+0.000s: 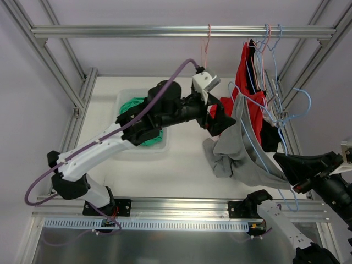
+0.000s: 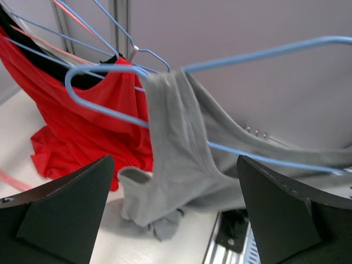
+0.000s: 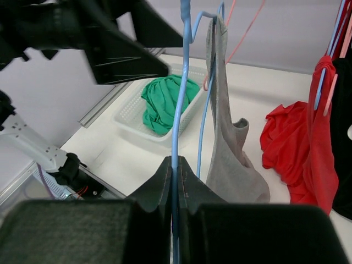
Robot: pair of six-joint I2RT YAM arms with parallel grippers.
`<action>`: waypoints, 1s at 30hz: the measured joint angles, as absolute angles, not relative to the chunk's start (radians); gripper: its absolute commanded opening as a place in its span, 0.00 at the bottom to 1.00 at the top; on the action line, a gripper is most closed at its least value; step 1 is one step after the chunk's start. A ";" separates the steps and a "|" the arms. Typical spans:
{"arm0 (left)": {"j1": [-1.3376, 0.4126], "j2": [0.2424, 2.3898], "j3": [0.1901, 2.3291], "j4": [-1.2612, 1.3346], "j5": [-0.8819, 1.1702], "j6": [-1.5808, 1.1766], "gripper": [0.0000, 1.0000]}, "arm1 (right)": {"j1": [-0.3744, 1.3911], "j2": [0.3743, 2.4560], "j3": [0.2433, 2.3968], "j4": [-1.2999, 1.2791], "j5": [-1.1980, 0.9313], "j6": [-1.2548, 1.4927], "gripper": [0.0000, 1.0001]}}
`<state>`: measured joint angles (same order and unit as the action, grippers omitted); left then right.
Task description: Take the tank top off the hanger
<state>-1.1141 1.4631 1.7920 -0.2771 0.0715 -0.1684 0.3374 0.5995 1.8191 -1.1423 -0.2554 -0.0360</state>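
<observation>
In the top view the grey tank top [image 1: 242, 148] sits right of centre, draped over a blue hanger [image 2: 264, 53]. The hanger is tilted, running from the clothes at the upper right down toward the lower right corner. In the left wrist view 1 strap of the top loops over the hanger's wire in the upper middle of the frame. The cloth falls from there, and its lower folds appear to reach the bench [image 1: 176, 170].

The left tool [image 2: 175, 158] has its 2 fingers spread wide with nothing gripped, and the top hangs just beyond them. The right tool [image 3: 176, 162] is pinched tight on the hanger's wire at the bottom centre of its own view.

A red garment [image 2: 88, 126] hangs just left of the top in the left wrist view. A green garment [image 3: 165, 102] lies in a white basket [image 3: 135, 115] left of centre.
</observation>
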 measured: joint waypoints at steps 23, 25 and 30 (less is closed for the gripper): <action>-1.133 1.559 1.785 -0.259 -0.194 -0.131 0.00 | 0.338 0.597 1.782 -1.208 -0.347 -0.074 0.00; -1.140 1.478 1.693 -0.267 -0.299 -0.151 0.00 | 0.338 0.573 1.739 -1.215 -0.394 -0.103 0.00; -1.147 1.276 1.557 -0.272 -0.461 -0.191 0.00 | 0.339 0.498 1.723 -1.216 -0.617 -0.177 0.00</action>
